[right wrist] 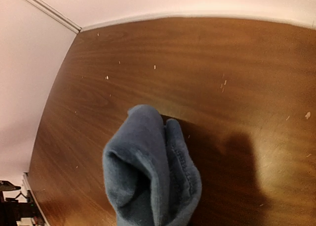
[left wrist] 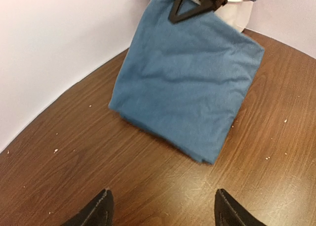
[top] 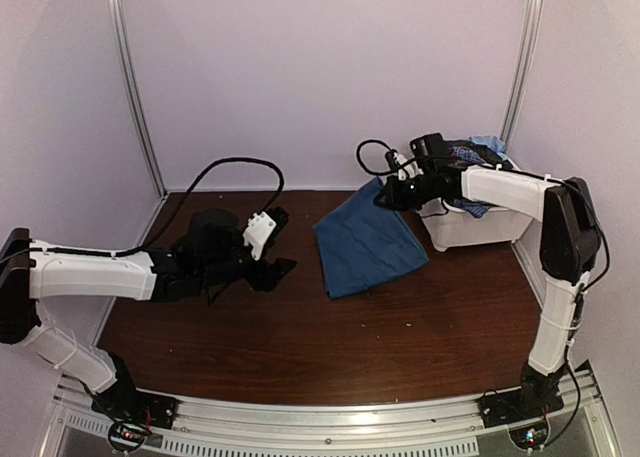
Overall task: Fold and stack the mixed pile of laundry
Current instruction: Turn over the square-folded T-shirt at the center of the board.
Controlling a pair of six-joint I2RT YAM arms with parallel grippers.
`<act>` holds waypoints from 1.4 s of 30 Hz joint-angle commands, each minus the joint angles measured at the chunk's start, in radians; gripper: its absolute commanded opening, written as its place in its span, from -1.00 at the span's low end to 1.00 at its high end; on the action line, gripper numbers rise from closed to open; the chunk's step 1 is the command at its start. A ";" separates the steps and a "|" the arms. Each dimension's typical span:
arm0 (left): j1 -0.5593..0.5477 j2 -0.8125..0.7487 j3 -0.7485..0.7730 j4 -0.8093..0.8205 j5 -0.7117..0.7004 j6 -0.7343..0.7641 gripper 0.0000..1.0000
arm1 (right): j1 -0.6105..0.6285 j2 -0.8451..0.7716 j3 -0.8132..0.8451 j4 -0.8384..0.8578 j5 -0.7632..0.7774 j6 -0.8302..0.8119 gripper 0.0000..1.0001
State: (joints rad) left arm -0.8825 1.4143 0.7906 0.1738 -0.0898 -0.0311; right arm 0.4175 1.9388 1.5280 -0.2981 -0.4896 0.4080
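Note:
A folded dark-blue T-shirt (top: 365, 242) lies on the brown table, right of the middle. My right gripper (top: 386, 199) is shut on its far corner, which stands lifted beside the bin. In the right wrist view a bunch of the blue cloth (right wrist: 150, 176) covers the fingers. My left gripper (top: 278, 268) stands open, well above bare table left of the shirt, nothing between its fingertips (left wrist: 101, 206). The left wrist view shows the shirt (left wrist: 190, 82) ahead, apart from that gripper, with the right gripper (left wrist: 190, 3) at its far edge. More of the mixed laundry pile (top: 470, 157) fills the bin.
A white plastic bin (top: 470, 229) stands at the back right against the wall, and the right arm reaches across its front. Pale walls close the table on three sides. Bare wood (top: 330, 347) lies between the shirt and the arm bases.

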 commanded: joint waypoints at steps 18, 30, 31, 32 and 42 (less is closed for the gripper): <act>0.422 -0.479 -0.178 -0.301 -0.181 -0.481 0.58 | 0.531 0.398 0.650 -0.568 0.411 -0.418 -1.00; 0.534 -0.491 -0.165 -0.375 -0.041 -0.565 0.57 | 0.586 0.407 0.613 -0.221 -0.281 -0.156 -0.11; 0.534 -0.485 -0.163 -0.372 -0.031 -0.560 0.57 | 0.583 0.402 0.618 -0.208 -0.354 -0.156 -0.02; 0.534 -0.478 -0.161 -0.364 -0.014 -0.553 0.57 | 0.575 0.388 0.617 -0.198 -0.386 -0.165 0.01; 0.413 -0.375 -0.174 -0.288 0.314 -0.446 0.29 | 0.291 0.351 0.476 -0.156 -0.326 -0.178 -0.09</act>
State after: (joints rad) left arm -0.3805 0.9947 0.6201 -0.1944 0.0666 -0.5198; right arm 0.7975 2.2765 2.0262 -0.4469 -0.8516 0.2569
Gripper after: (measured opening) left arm 0.672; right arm 0.472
